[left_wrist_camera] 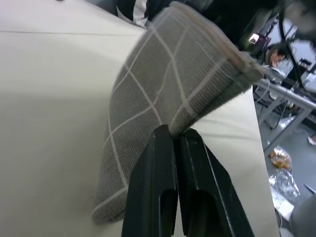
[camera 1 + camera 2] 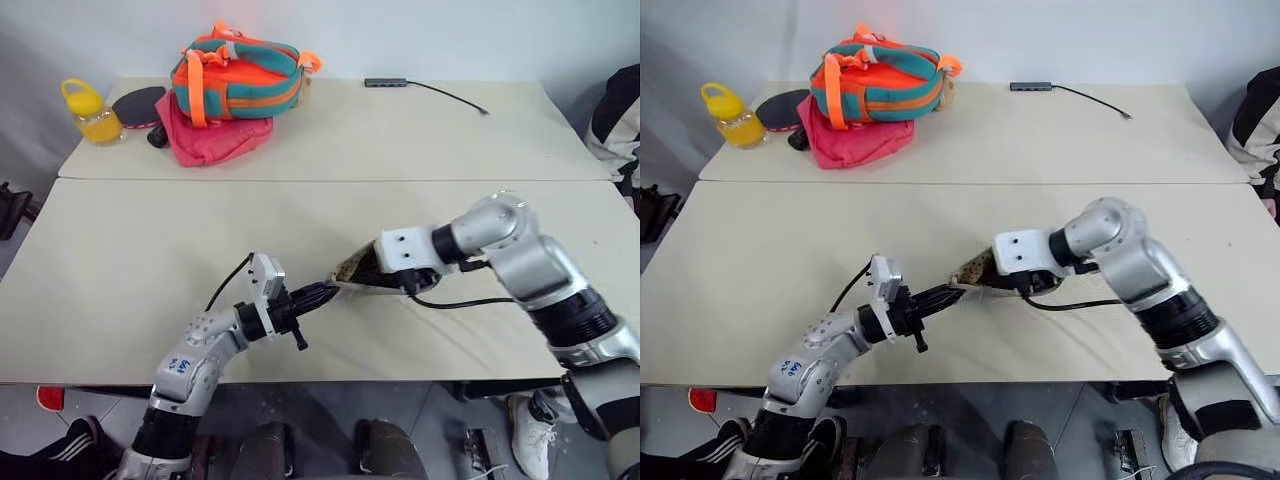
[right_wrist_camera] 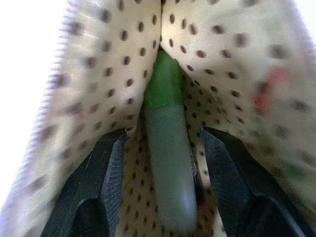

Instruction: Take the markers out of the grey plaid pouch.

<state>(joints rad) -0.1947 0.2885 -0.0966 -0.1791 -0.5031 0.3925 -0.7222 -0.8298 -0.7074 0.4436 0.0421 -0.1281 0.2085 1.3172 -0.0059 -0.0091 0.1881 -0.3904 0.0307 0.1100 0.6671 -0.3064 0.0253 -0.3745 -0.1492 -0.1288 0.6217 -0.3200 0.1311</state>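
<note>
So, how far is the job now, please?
Done: the pouch is off the table, the left gripper shut on its fabric, and its mouth is open. In hand: the right gripper is inside the pouch, its fingers either side of the green marker, not yet touching it. Left: no marker lies on the table, so each one must come out.

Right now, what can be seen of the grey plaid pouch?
The grey plaid pouch is soft grey fabric with thin white grid lines and a tan, dark-dotted lining. It hangs bent above the table, one edge pinched in the shut left hand. The right hand reaches inside its open mouth, fingers either side of a green marker.
</note>
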